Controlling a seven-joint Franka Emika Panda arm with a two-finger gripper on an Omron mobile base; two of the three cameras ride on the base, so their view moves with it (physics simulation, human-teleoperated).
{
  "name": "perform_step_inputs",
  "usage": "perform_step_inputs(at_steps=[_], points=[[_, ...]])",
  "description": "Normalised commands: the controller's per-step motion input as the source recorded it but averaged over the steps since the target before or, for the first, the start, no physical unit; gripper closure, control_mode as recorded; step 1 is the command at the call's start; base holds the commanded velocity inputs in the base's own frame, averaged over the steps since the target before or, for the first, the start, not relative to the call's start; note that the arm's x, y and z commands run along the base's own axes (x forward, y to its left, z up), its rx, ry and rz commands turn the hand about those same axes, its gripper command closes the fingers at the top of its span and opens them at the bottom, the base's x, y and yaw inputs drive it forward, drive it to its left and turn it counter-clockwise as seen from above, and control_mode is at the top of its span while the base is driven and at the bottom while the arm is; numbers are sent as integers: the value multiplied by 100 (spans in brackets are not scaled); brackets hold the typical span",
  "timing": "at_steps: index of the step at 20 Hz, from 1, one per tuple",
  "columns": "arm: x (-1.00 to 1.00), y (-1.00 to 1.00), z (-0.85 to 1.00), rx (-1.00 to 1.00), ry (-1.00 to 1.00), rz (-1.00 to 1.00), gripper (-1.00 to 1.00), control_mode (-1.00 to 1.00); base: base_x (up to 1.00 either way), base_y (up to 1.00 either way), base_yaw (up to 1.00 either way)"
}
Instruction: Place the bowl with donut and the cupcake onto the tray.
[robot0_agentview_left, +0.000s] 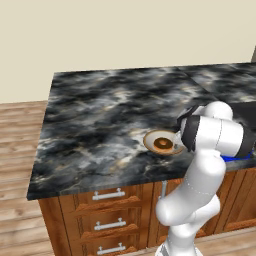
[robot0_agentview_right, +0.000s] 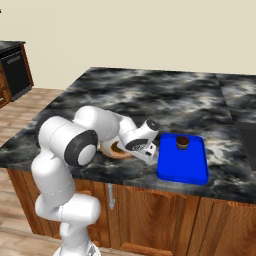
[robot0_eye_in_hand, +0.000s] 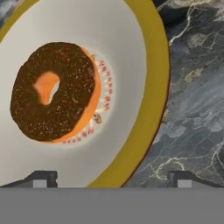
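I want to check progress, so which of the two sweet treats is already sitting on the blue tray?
The cupcake, small and dark brown, stands at the far end of the tray. The donut lies in its bowl on the counter, beside the tray.

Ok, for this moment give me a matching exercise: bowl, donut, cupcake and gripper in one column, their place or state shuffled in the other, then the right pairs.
Things:
1. bowl
2. donut
3. cupcake
4. gripper

Places or states:
A. on the blue tray
B. lying in the bowl
C. open, one fingertip over the bowl, one over the counter
D. on the counter, beside the tray

Pairs: 1-D, 2-B, 3-A, 4-C
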Motion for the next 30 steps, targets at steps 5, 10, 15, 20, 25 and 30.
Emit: perform_step_inputs(at_steps=[5,10,15,20,25,30], points=[[18,0,-2,1,0,0,-100,-100,0,0,0],[19,0,-1,0,0,0,100,-100,0,0,0],[22,0,-17,1,4,0,100,-100,0,0,0],[26,0,-32,7,9,0,100,-100,0,0,0],[1,0,7,4,0,0,100,-100,0,0,0],[-9,-14,49,1,-3,0,100,-100,0,0,0]])
